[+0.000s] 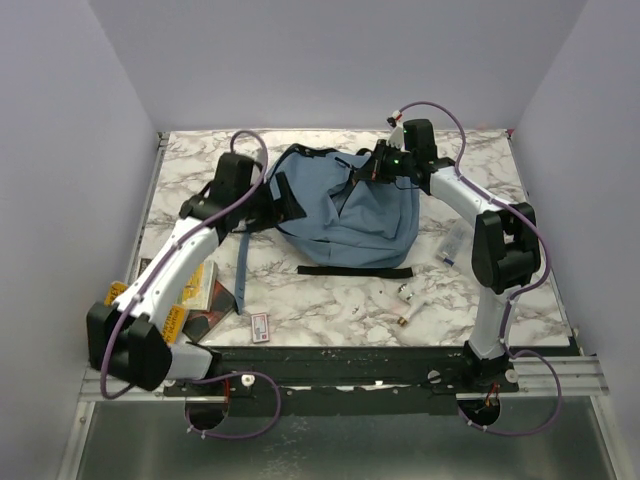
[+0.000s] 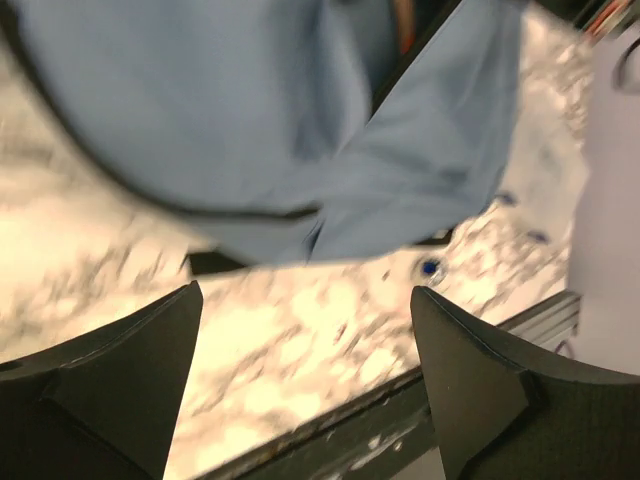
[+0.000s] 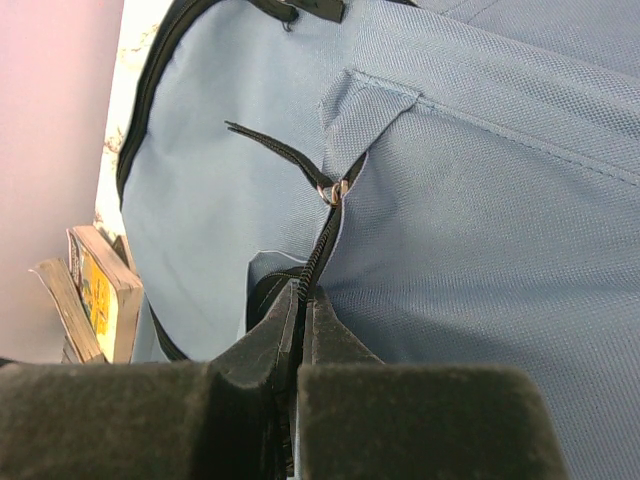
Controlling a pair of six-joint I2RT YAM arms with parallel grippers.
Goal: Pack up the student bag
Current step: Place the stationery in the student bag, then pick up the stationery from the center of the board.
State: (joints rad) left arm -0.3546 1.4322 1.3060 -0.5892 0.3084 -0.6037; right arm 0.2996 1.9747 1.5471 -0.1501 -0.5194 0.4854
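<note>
The student bag [image 1: 350, 210] is a soft dusty-blue backpack lying in the middle of the marble table. My right gripper [image 1: 375, 165] is at its far top edge. In the right wrist view the jaws [image 3: 305, 295] are pinched shut on the bag's zipper edge, just below the metal zipper pull [image 3: 335, 190]. My left gripper [image 1: 287, 203] is at the bag's left side. In the left wrist view it [image 2: 305, 300] stands wide open over bare marble, the blue fabric [image 2: 250, 110] just beyond its fingertips [image 2: 150, 360]. Nothing lies between them.
A stack of books [image 1: 195, 290] lies at the near left under the left arm, also seen in the right wrist view [image 3: 95, 290]. A small card-like item [image 1: 260, 327], two small tubes [image 1: 408, 295], a clear packet [image 1: 455, 243] and a black strap [image 1: 355, 271] lie in front of the bag.
</note>
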